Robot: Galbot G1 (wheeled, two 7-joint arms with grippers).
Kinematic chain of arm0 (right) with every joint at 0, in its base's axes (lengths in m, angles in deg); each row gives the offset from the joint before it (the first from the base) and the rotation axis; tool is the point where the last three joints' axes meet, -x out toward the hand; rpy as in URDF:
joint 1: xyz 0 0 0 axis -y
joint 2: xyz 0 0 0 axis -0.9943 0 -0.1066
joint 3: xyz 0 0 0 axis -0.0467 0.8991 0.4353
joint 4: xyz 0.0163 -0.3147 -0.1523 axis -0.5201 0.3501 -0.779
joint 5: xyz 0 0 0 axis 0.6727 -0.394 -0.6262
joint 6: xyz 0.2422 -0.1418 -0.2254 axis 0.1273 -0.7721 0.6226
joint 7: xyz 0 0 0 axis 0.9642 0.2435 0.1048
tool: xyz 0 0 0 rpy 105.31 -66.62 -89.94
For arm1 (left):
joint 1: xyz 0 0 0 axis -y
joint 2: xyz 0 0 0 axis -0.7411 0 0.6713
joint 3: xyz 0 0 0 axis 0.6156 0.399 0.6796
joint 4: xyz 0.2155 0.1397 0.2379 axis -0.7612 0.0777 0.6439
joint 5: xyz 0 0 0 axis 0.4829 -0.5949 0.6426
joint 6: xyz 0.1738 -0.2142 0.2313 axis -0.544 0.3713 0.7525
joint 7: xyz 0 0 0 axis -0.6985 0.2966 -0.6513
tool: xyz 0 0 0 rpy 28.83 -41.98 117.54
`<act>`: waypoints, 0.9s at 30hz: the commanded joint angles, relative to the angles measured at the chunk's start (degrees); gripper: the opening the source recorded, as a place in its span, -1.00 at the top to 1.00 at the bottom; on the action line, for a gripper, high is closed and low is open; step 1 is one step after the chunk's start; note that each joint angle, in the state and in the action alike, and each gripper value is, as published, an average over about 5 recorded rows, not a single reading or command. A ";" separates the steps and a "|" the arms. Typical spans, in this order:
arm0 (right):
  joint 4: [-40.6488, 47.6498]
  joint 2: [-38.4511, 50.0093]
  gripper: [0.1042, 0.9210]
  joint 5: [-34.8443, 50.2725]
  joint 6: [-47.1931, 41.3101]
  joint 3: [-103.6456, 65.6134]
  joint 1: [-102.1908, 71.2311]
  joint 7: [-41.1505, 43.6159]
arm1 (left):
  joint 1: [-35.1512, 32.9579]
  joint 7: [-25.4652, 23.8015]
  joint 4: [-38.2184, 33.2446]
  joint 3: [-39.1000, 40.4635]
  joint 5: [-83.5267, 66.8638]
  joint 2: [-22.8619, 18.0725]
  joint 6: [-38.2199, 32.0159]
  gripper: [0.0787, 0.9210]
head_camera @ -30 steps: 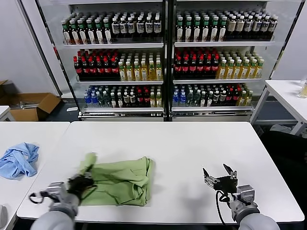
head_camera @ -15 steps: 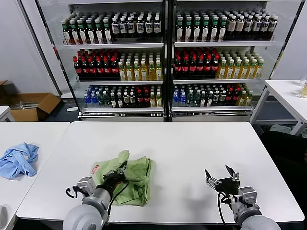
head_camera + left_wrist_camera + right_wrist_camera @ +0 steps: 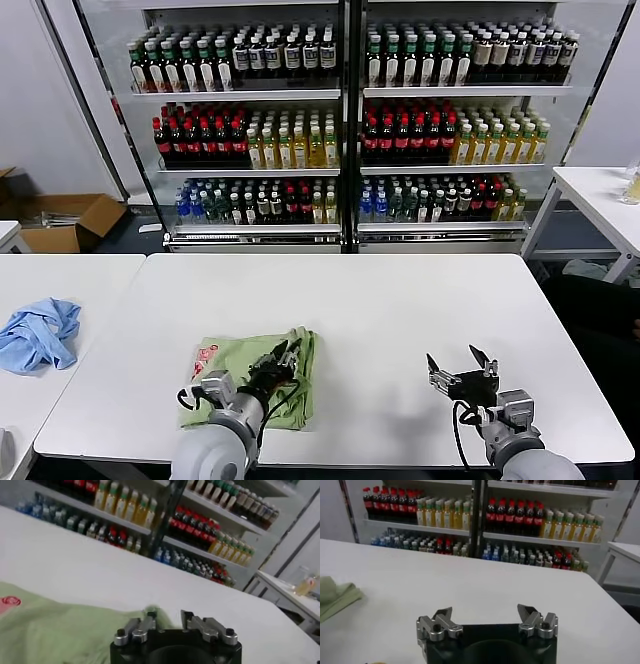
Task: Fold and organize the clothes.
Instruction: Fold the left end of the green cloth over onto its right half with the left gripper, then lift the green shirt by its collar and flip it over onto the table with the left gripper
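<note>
A light green shirt (image 3: 228, 358) lies folded near the front edge of the white table (image 3: 400, 300), with a red print (image 3: 205, 352) showing on its left part. My left gripper (image 3: 283, 358) hovers low over the shirt's right portion, close to the folded edge. In the left wrist view its jaws (image 3: 169, 614) stand apart, and green cloth (image 3: 60, 630) lies just beyond one fingertip with none of it between them. My right gripper (image 3: 458, 362) waits open above bare table at the front right, well apart from the shirt (image 3: 332, 596). Nothing is between its fingers (image 3: 486, 611).
A crumpled blue cloth (image 3: 40, 335) lies on the neighbouring table to the left. Drink coolers full of bottles (image 3: 340, 130) stand behind the table. A cardboard box (image 3: 60, 220) sits on the floor at the far left, and another white table (image 3: 600, 200) stands at the right.
My left gripper swept right, carrying the shirt's left side over the rest, then opened and let the cloth go. The shirt now lies narrower with the red print up. The right gripper barely moved.
</note>
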 commanded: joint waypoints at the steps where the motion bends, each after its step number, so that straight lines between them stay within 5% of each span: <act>1: -0.08 0.07 -0.76 0.14 0.12 -0.52 0.05 0.11 | -9.05 -4.51 -13.83 -6.11 10.81 4.56 -5.60 0.15; 7: 0.79 -0.03 -0.76 0.15 0.52 0.21 0.77 0.34 | -16.86 -2.21 -12.05 -19.74 13.00 10.02 -0.25 -0.26; 14: 0.97 0.43 -0.76 0.12 0.59 1.07 1.24 0.41 | -15.86 1.13 -4.32 -18.66 12.79 7.36 3.82 -0.69; 27: 1.74 0.86 -0.76 0.11 0.93 1.38 1.34 0.50 | -9.76 -0.10 3.98 -18.63 9.34 6.79 2.84 -0.77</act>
